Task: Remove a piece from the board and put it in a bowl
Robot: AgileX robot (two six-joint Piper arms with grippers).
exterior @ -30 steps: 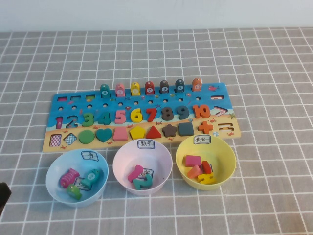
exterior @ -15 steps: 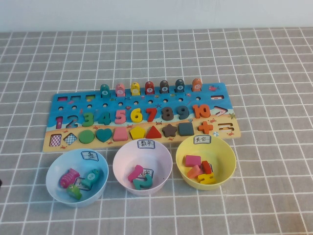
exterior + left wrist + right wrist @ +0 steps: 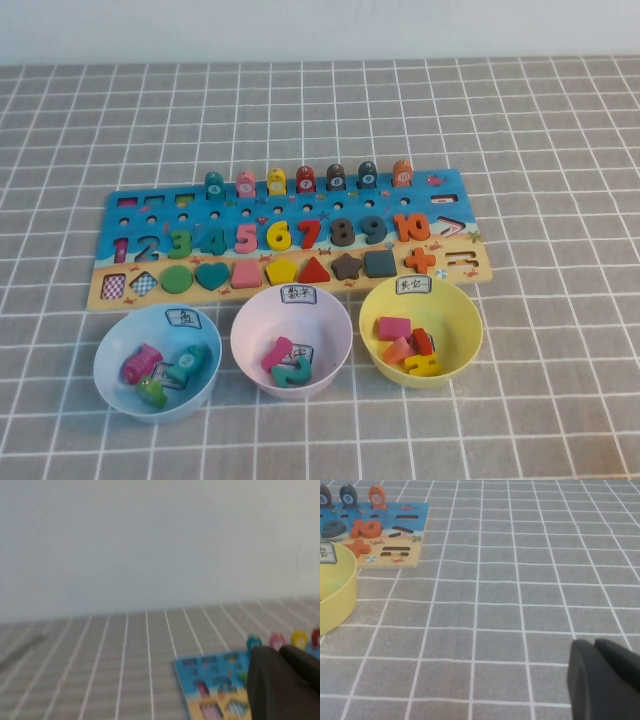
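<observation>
Board (image 3: 290, 238) lies beyond three bowls, open bench (image 3: 560, 150) all round. Left hand (image 3: 285, 682) and right hand (image 3: 605, 677) closed, holding nothing, both off to the sides.

Bright, even light; left wrist view blurred.

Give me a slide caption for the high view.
Puzzle board behind blue, pink and yellow bowls; neither hand in view here.

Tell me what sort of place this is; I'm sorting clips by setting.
Probably a tabletop test bench: grid-patterned grey cloth, plain white wall, a children's puzzle board and three labelled bowls.
</observation>
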